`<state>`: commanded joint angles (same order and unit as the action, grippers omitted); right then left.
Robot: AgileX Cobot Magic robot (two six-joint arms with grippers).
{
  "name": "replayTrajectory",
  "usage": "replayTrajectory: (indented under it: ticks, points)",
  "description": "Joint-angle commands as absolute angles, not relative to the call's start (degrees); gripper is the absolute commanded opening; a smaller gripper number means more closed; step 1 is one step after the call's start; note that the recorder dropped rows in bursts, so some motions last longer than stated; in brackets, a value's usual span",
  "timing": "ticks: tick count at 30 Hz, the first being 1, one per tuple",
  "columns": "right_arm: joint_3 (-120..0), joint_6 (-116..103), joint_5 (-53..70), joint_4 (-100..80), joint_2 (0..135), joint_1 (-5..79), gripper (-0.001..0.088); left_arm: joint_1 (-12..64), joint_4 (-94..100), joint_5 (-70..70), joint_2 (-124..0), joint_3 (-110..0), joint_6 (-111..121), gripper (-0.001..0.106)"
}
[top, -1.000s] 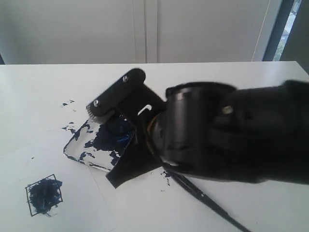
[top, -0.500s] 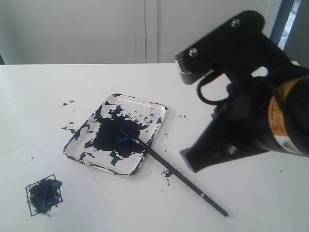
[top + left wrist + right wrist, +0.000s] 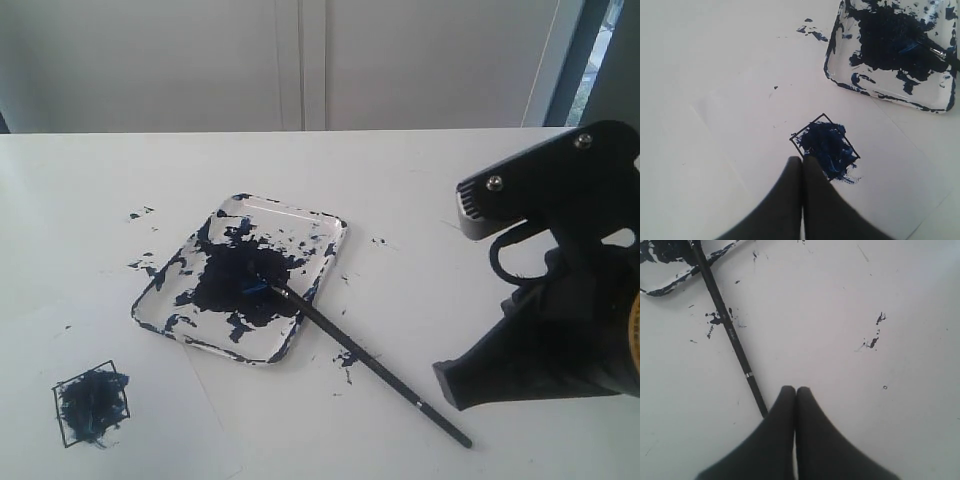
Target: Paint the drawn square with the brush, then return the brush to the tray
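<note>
The square (image 3: 91, 404), lower left of the frame, is daubed blue. The brush (image 3: 360, 356) lies with its tip in the tray (image 3: 320, 232) at centre, handle trailing over the rim toward lower right. Right gripper (image 3: 795, 390) and left gripper (image 3: 801, 160) are both pinched together, empty. I'd say the return step is done; next just calls for drawing the arms clear.

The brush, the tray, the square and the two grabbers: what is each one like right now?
tray: smeared and blotched dark blue
brush: lying loose, tip in the tray, handle out on the table
drawn square: filled with dark blue daubs, a few past the outline
left gripper: shut, holding nothing
right gripper: shut, holding nothing, near the brush's handle end
</note>
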<state>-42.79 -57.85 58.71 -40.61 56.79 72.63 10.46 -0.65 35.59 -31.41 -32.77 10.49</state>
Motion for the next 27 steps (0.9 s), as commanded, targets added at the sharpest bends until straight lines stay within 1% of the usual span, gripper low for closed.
replayTrajectory:
  ticks: [8, 13, 17, 19, 23, 27]
  points:
    - [-42.8, -57.8, 58.6, -40.6, 56.8, 72.6, 0.0000, 10.5, -0.7, 35.2, -24.8, -30.9, 10.5, 0.000]
    - [-42.8, -57.8, 58.6, -40.6, 56.8, 72.6, 0.0000, 10.5, -0.7, 35.2, -18.8, -22.8, 10.5, 0.000]
    - [-42.8, -57.8, 58.5, -40.7, 56.8, 72.6, 0.0000, 10.2, -0.7, 29.9, -14.2, -16.0, 10.5, 0.000]
    - [-42.8, -57.8, 58.4, -40.7, 56.8, 72.6, 0.0000, 8.7, -0.5, 28.4, -12.2, -13.0, 10.7, 0.000]
    - [-42.8, -57.8, 57.1, -40.6, 56.3, 72.5, 0.0000, 5.1, -0.5, 19.5, -7.8, -7.0, 10.5, 0.000]
    - [-42.8, -57.8, 56.6, -40.6, 55.4, 71.5, 0.0000, 2.8, -0.5, 19.0, -3.5, -3.2, 10.5, 0.000]
